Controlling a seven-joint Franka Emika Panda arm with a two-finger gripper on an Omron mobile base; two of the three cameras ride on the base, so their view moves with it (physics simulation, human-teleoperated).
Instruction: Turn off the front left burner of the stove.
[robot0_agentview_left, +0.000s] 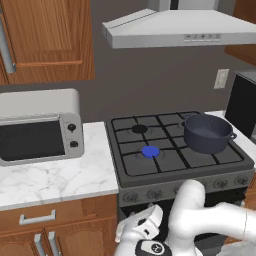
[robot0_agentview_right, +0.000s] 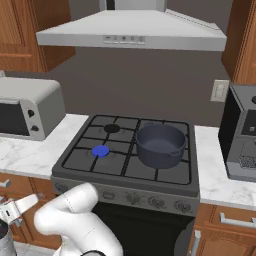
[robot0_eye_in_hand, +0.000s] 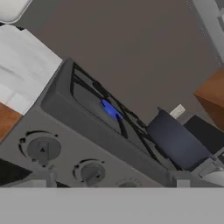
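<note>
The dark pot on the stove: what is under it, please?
The pot stands on the stove grates, right side. Whatever burner lies beneath is covered. The front left burner shows blue, uncovered.

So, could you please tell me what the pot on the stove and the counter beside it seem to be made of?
The pot looks like dark blue-grey metal with a matte or enamelled finish: even colour, soft sheen, thin rim, small side handles. The counter looks like polished white marble or a marble-look laminate, going by the faint grey veining; which one, the render leaves open. The stove body reads as dark grey painted metal.

Brown wall (robot0_agentview_right: 150, 80), wooden cabinets (robot0_agentview_left: 50, 40), marble counter (robot0_agentview_left: 55, 177), perhaps evenly lit.
</note>
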